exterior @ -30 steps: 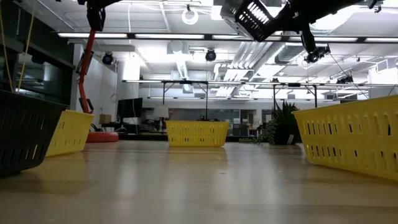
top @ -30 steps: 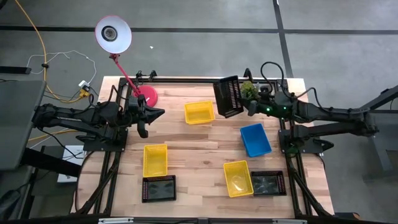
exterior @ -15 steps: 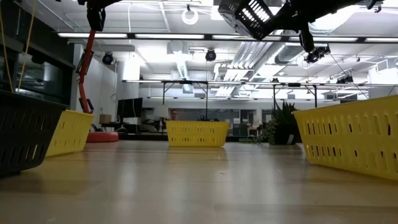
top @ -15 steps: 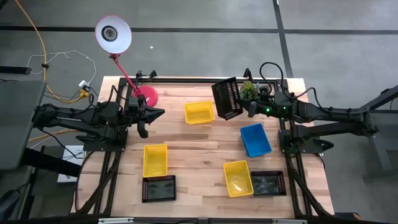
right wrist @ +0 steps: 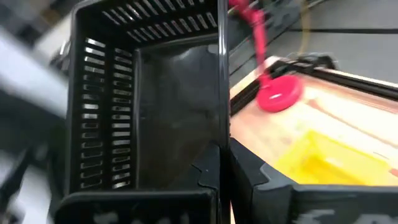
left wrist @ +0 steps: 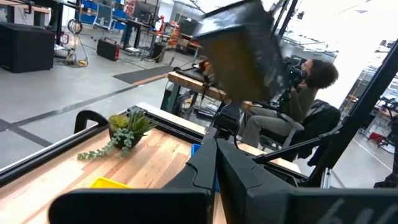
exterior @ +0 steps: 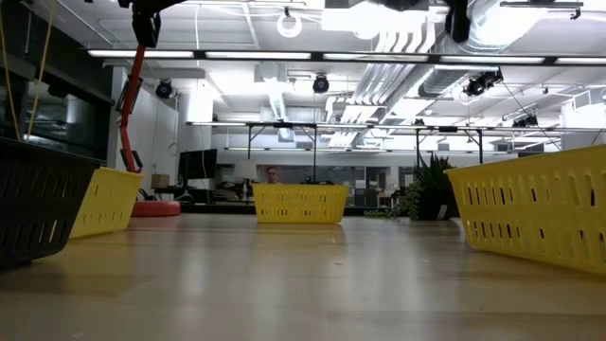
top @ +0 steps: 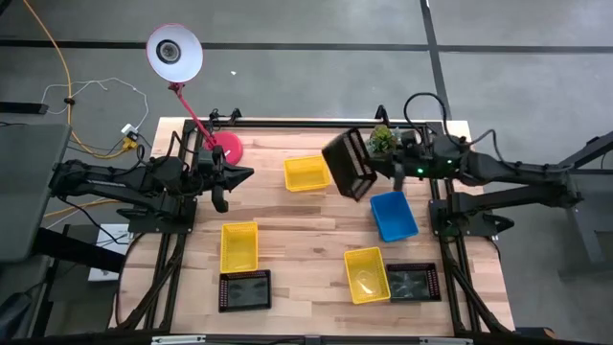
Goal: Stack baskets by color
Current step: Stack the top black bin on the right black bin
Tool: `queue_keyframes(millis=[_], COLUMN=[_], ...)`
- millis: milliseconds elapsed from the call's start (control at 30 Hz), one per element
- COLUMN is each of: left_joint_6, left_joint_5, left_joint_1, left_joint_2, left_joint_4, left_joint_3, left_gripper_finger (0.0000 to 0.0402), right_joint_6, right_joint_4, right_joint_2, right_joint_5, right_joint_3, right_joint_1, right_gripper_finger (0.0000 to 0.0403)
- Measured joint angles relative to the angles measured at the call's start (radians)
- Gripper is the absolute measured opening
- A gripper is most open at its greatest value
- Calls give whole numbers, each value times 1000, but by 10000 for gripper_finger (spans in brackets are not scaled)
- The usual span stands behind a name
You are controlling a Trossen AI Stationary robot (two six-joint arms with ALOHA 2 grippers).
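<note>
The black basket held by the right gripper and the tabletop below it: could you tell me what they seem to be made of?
Black basket: probably moulded plastic with a dull sheen, judging by its even slotted walls and smooth solid base. Tabletop: apparently pale wood with a smooth, lightly glossy finish; plank seams and grain show, and the low view shows reflections.

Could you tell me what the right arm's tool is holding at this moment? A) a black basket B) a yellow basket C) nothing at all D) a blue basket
A: the right tool is shut on the rim of a black basket, carried tilted in the air above the table.
</note>
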Motion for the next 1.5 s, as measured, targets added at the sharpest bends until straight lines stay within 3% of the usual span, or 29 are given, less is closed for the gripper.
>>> queue_keyframes(millis=[233,367,500,667,833,1033,1200,1500], left_joint_6=[1,9,9,9,9,9,8,8], left_joint_5=[0,-2,-25,-40,-42,-50,-50,-49], left_joint_1=[0,0,0,0,0,0,0,0], left_joint_2=[0,0,0,0,0,0,0,0], left_joint_4=[-8,-9,-10,-10,-11,-10,-10,-10], left_joint_3=[0,0,0,0,0,0,0,0], left_gripper_finger=[1,1,0,0,0,0,0,0], right_joint_6=[-252,-230,-117,-78,47,85,96,38], right_joint_4=[-581,-943,-1167,-1330,-1306,-1099,-970,-946], right_joint_2=[60,149,234,300,306,306,312,368], right_joint_5=[-106,-194,-269,-313,-256,-228,-226,-200], right_joint_3=[335,484,527,476,324,170,111,80], right_joint_1=[215,364,500,657,741,775,776,776], right_gripper_finger=[0,0,0,0,0,0,0,0])
